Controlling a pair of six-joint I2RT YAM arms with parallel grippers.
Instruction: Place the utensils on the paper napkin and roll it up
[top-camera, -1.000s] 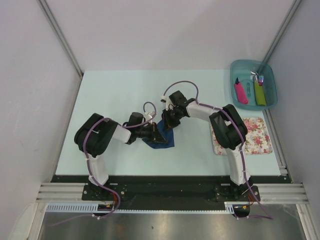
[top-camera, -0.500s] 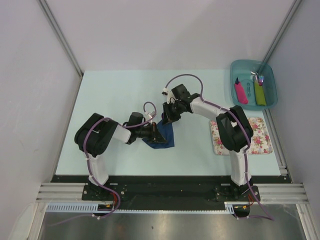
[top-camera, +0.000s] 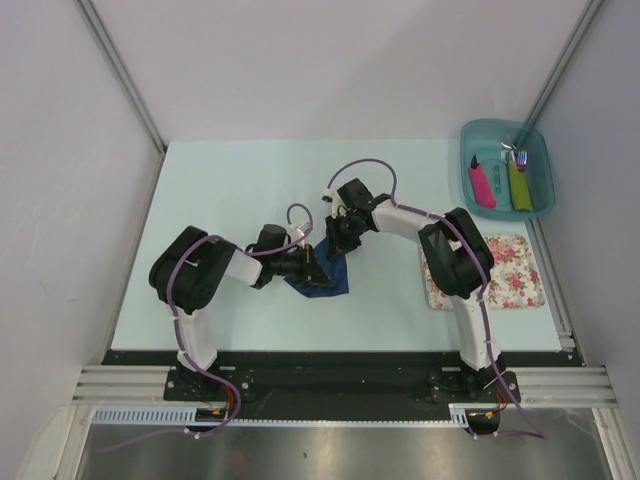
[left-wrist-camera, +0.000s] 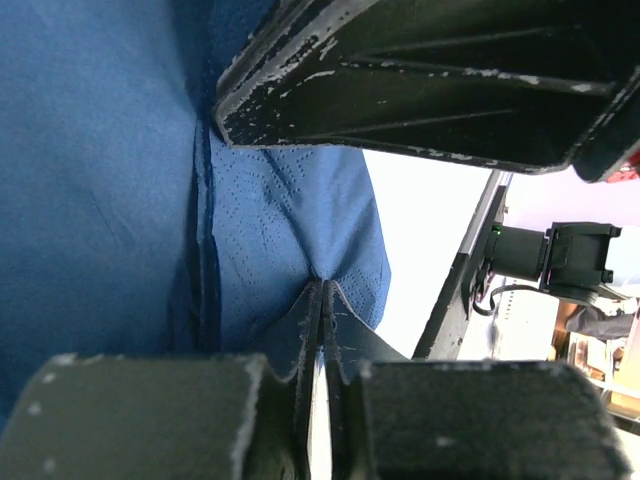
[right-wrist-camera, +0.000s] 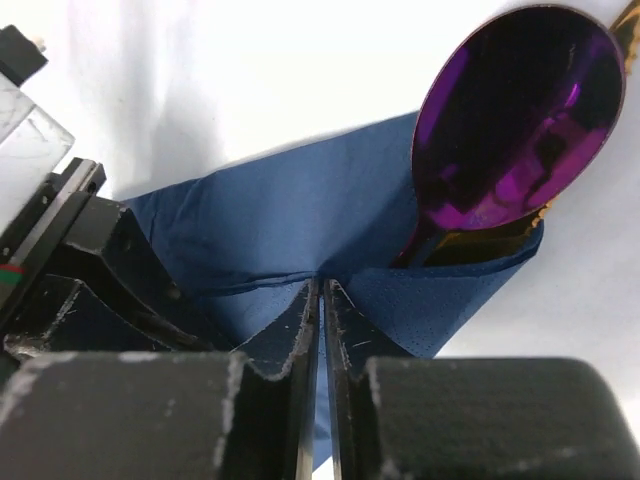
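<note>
Right wrist view: both the right claw (right-wrist-camera: 320, 285) and the left claw (left-wrist-camera: 322, 285) are closed on the thin navy paper napkin (right-wrist-camera: 300, 220), mid-frame, seemingly to hold it wrapped around the purple-bowled spoon (right-wrist-camera: 515, 120) at upper right.

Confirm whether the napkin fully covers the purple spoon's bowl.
No, the purple spoon bowl sticks out bare beyond the blue napkin edge.

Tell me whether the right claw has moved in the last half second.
Yes. The right claw has eased back slightly, lower in the overhead view and farther from the teal tray, still pinching the napkin.
</note>
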